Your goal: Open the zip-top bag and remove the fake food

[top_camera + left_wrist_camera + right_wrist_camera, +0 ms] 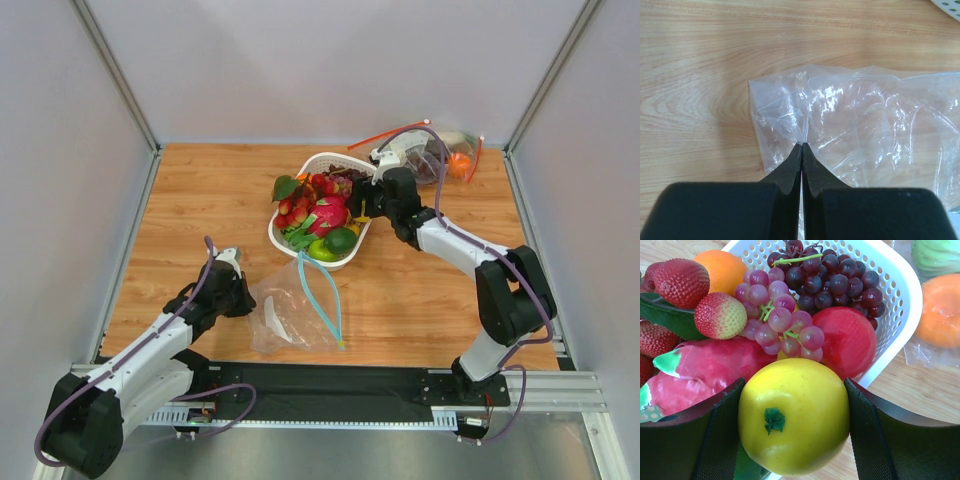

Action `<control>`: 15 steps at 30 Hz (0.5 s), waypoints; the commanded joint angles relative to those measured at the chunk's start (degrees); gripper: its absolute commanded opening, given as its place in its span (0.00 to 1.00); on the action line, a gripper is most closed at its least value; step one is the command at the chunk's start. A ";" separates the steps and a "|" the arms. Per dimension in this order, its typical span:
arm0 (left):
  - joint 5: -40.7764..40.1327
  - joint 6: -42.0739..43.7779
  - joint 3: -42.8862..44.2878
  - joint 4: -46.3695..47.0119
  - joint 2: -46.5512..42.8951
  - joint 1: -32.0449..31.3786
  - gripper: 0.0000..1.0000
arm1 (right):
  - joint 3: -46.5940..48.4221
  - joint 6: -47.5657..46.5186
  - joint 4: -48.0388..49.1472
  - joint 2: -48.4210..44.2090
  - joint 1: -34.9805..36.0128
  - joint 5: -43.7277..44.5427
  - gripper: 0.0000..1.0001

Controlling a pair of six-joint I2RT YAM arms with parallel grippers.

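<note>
zip-top bag (300, 312), lower centre of top view: clear, teal zip strip, white label.
table (200, 210): light-brown wood grain.
basket (892, 287): white, round-hole perforation.
yellow fruit (795, 420), bottom centre of right wrist view: glossy yellow, small green stem patch.
grapes (782, 315): pink-purple, with a darker bunch above.
dragon fruit (715, 365): magenta, green-tipped scales.
strawberries (680, 280): red, dimpled; one fades to pale green.
orange (722, 267): orange.
other two bags, upper right of top view: clear, red-orange strips.

3 bags (290, 318) (452, 150); 1 basket (322, 158)
</note>
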 commanded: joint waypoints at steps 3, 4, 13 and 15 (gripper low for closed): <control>0.00 0.89 1.87 -0.46 -0.89 0.26 0.00 | 1.36 0.11 4.45 0.41 -0.20 0.56 0.63; 0.09 0.89 1.78 -0.46 -0.80 0.26 0.00 | 1.27 0.11 4.54 0.41 -0.12 0.56 0.66; 0.44 0.98 1.87 -0.46 -0.98 0.26 0.00 | 1.09 0.90 6.03 0.58 -0.38 0.29 1.00; 0.44 0.89 1.87 -0.37 -1.15 0.26 0.00 | 1.00 1.34 6.38 0.41 -0.47 0.38 1.00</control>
